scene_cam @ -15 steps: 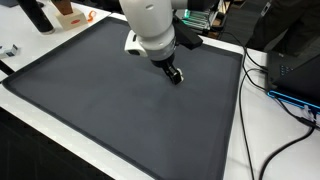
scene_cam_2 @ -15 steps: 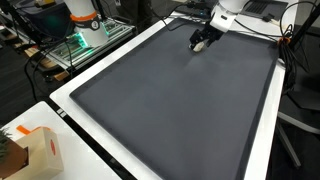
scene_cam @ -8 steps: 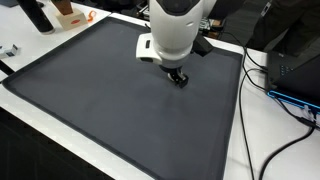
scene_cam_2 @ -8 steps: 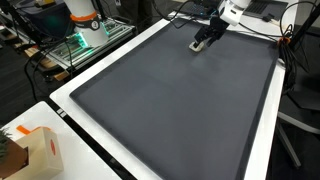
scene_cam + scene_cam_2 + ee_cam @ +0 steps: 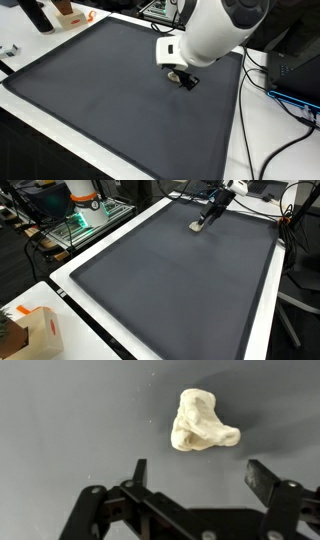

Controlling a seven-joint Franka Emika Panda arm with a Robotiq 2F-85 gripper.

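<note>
white lump [image 5: 203, 422] sits on the dark mat [image 5: 60, 420] at 12 o'clock of the wide-open jaws, not touching. looks light and squishy, i'd pinch across its fat middle

soft, even overhead light fills both exterior views, and the dark mat [image 5: 100, 90] reads flat and matte. the white arm [image 5: 215, 35] is nearly blown out and slightly smeared. in the wrist view the pale lump [image 5: 203, 422] is sharp, while the gripper [image 5: 197, 468] sits dark and soft-edged, with shadow pooling beneath it.
</note>
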